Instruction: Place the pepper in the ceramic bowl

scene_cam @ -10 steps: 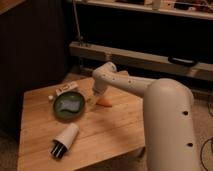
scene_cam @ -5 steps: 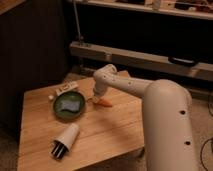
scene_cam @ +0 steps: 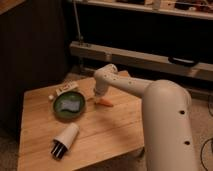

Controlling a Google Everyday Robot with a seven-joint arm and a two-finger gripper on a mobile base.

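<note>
The gripper [scene_cam: 96, 96] hangs just over the pepper [scene_cam: 104, 102] on the table [scene_cam: 105, 135], right of the bowl [scene_cam: 69, 106]. A white cup [scene_cam: 65, 139] lies nearer the front.

Warm, dim light is falling from above onto the table [scene_cam: 105, 135], leaving the far wall and left side sinking into near black. The white arm [scene_cam: 165, 115] is catching the brightest light. The gripper [scene_cam: 97, 98] is hanging over the table just right of the bowl, casting soft shadow. Everything is looking blurred.
</note>
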